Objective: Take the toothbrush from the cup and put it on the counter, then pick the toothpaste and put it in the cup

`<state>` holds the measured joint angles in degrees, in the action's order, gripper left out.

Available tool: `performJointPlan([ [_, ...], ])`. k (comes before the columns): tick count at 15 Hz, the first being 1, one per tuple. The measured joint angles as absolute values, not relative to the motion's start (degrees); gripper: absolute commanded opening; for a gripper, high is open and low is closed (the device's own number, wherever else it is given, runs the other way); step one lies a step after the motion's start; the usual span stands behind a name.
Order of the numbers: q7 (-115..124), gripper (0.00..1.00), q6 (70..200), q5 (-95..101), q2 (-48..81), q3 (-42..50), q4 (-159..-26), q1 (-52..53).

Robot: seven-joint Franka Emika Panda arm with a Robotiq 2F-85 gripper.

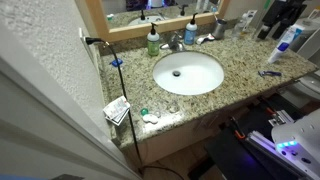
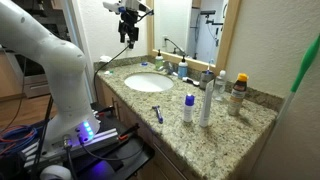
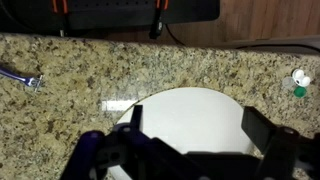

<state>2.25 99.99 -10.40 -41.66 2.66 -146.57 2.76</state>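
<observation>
Toothbrush comes first, and that step has not begun. The counter (image 1: 240,65) is a big speckled brown top with a white oval sink (image 1: 188,72) set in it. The white arm (image 2: 50,60) reaches high up. Its gripper (image 2: 128,38) hangs in the air over the sink, well above everything. In the wrist view the gripper (image 3: 185,150) has its two fingers spread wide with nothing between them, and the sink is right below. A bunch of bottles (image 2: 206,100) stands at one end of the counter, far from the gripper. The small grey thing among them looks like the cup (image 2: 206,76), but I am not sure. The toothbrush should be sticking out of the cup, but it is too small to pick out here. A little dark blue thing (image 2: 157,113) lies near the front edge, and it is not the toothbrush. Next, I think, the gripper must go over to the cup, come down and pinch the toothbrush. The toothpaste comes after that.
</observation>
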Motion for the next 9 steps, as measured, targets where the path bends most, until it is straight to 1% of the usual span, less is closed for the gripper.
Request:
performJointPlan([
  [7, 2.3, 1.00, 100.0, -10.4, -41.7, 2.6, -146.6, 2.7],
  [9, 5.1, 1.00, 102.3, -10.4, -41.2, 2.4, -146.5, 1.9],
])
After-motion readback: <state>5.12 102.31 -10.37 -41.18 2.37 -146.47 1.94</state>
